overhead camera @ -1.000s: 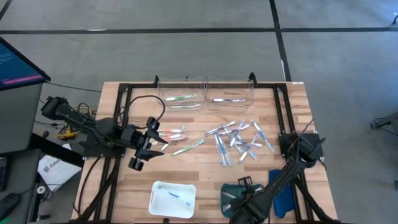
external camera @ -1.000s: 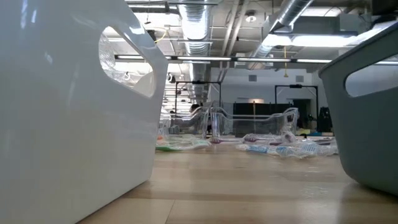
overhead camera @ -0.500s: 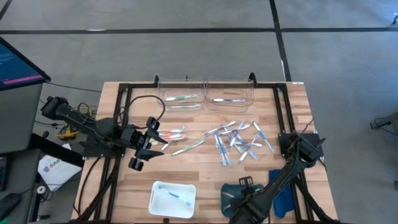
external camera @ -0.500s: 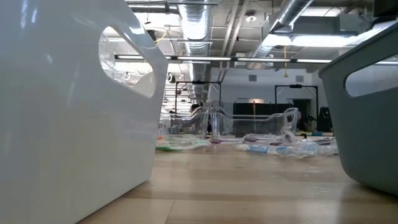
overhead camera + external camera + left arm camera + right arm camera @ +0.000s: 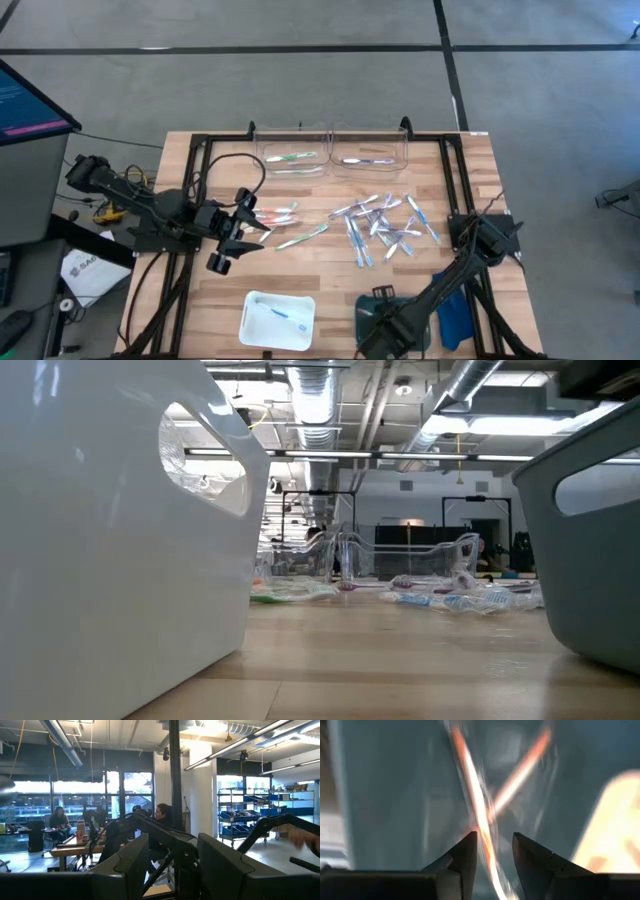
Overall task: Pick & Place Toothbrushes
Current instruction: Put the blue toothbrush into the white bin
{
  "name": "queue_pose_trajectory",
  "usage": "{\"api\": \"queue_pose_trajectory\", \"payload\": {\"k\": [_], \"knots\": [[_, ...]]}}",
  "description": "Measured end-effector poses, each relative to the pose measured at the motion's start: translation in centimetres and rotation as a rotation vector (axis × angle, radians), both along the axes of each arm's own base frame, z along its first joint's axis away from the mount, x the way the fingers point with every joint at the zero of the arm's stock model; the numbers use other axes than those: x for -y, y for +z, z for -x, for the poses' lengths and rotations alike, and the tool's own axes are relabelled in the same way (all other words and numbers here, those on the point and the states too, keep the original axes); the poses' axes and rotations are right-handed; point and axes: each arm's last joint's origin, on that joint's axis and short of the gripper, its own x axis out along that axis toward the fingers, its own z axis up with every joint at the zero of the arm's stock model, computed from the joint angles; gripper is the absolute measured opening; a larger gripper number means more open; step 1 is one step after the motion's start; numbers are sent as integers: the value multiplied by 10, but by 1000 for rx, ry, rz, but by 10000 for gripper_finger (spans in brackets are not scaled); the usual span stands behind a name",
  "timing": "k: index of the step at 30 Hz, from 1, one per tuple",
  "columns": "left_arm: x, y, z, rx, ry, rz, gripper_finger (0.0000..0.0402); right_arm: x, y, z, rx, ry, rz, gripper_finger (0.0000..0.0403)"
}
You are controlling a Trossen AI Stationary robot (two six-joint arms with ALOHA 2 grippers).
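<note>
Left gripper [image 5: 243, 226] sits at left-center of the high view, over the wood table [image 5: 330, 275] beside a few pink toothbrushes [image 5: 278, 214]; its fingers are partly open, and its wrist view only looks out into the room, where people sit at desks. Lower center-left, the white bin [image 5: 278, 318] holds one brush. Top center, two clear bins [image 5: 330, 150] each hold a brush or two. The main pile of blue and wrapped toothbrushes [image 5: 385, 228] lies loose at center-right, so most of the sorting looks undone, with only a handful placed. Lower right, the right gripper [image 5: 385, 325] hangs over the dark teal bin [image 5: 372, 312]. Its wrist view shows what the high view hides: fingers [image 5: 465, 857] parted with a gap between them, and two orange-pink wrapped brushes [image 5: 480, 815] crossed on the bin floor below, seemingly just let go, though blur makes contact unclear. The low view shows only the white bin wall [image 5: 110, 540], the teal bin wall [image 5: 590, 540] and the distant pile [image 5: 450, 598], with part of the right gripper at the top right.
</note>
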Motion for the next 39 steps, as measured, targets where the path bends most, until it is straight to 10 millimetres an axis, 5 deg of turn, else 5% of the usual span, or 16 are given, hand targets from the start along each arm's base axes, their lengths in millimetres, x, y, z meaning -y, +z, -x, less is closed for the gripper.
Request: {"api": "queue_pose_trajectory", "payload": {"k": [5, 20, 27, 39], "knots": [[0, 0, 0, 0, 0, 0, 163, 2, 1, -24, 127, -20, -114, 118], [0, -1, -2, 2, 14, -18, 163, 34, 6, -71, 318, 634, -81, 118], [0, -1, -2, 2, 15, -18, 163, 58, 9, -94, 401, 695, -43, 118], [0, -2, -3, -3, 14, -15, 163, 34, 5, -80, 431, 744, 2, 118]]}}
